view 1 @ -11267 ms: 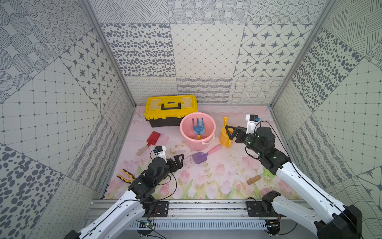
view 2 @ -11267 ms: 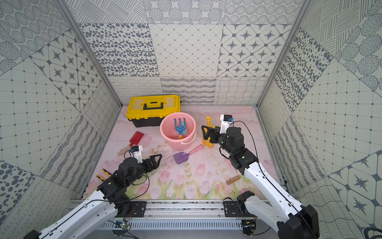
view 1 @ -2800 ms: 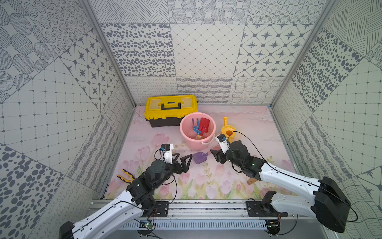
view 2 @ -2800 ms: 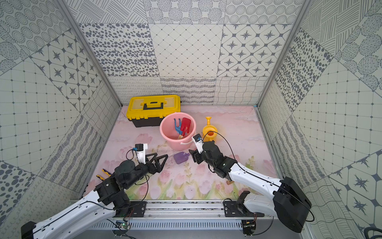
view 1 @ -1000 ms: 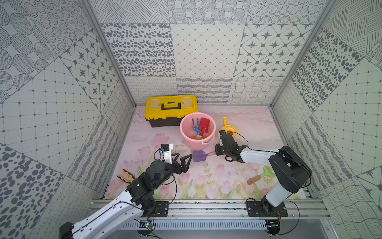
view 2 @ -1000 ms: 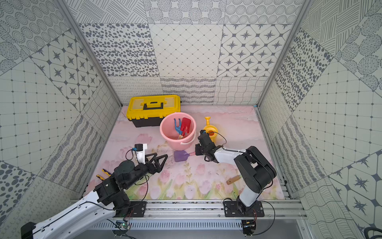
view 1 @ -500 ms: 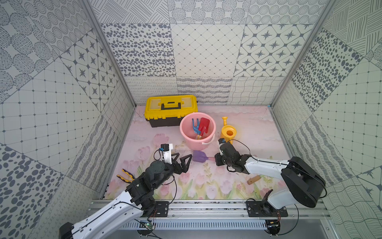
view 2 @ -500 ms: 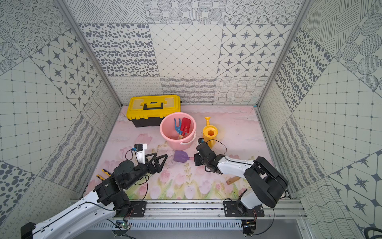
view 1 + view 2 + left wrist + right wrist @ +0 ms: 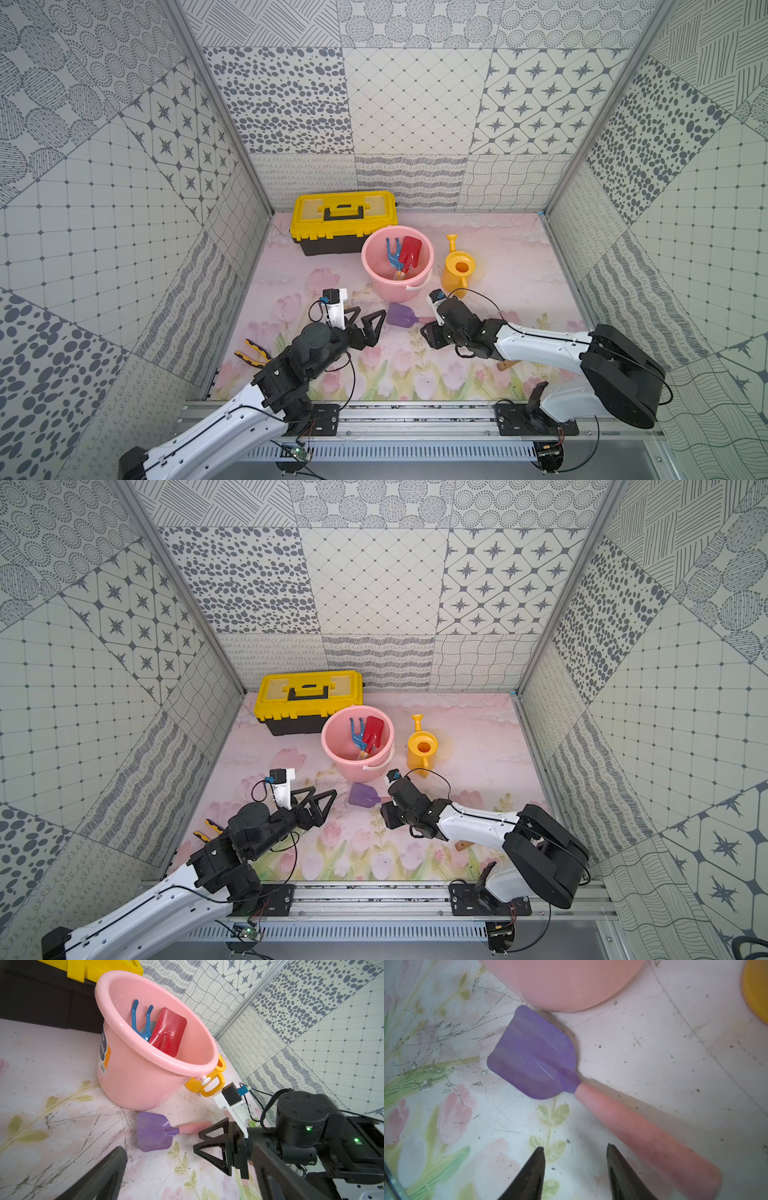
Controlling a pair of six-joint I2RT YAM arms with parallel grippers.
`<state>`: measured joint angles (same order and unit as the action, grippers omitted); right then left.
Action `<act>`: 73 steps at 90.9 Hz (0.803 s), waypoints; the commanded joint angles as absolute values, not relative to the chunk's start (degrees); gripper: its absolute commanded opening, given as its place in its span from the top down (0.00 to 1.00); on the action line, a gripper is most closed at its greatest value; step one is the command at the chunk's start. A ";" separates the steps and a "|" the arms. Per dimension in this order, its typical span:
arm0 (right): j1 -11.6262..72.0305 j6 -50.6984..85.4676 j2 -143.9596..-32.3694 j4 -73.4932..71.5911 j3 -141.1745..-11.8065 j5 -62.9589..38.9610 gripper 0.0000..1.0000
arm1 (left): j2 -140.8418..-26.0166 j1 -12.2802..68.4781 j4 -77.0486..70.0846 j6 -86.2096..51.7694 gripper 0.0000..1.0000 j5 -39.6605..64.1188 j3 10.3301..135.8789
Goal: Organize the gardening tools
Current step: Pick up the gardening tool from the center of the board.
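Patterned walls (image 9: 415, 104); purple spade (image 9: 399, 314) on mat (image 9: 511, 257).

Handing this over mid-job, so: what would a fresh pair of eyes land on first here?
The pink bucket in the middle of the mat, with a red spade and a blue rake standing in it. Next, the purple spade lying flat close in front of it, between the open left claw and right claw, neither holding it. Then the yellow toolbox at the back.
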<state>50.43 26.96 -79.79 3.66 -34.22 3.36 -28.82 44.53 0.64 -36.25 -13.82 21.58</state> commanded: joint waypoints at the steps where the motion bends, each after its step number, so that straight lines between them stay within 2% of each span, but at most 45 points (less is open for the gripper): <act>1: 50.10 22.81 -76.38 2.49 -33.68 6.72 0.41 | -28.76 44.63 -0.59 -36.14 0.01 -15.12 21.80; 12: 48.79 21.31 -76.12 1.98 -35.11 5.64 0.34 | -28.79 44.63 -0.52 -36.12 0.01 -15.12 21.77; 21: 45.91 20.19 -78.17 1.59 -36.38 3.59 0.32 | -28.73 44.56 -0.53 -36.12 0.00 -14.95 21.77; 41: 40.35 18.52 -84.43 -1.12 -36.42 -7.88 0.26 | -28.50 44.64 -0.26 -36.04 0.01 -15.15 21.87; 59: 43.34 17.59 -83.91 -0.55 -33.93 -9.12 0.29 | -28.70 44.62 -0.25 -36.45 0.01 -15.29 21.88; 73: 47.44 16.87 -83.66 1.27 -32.90 -5.95 0.36 | -28.98 44.64 0.31 -36.61 0.00 -15.83 22.12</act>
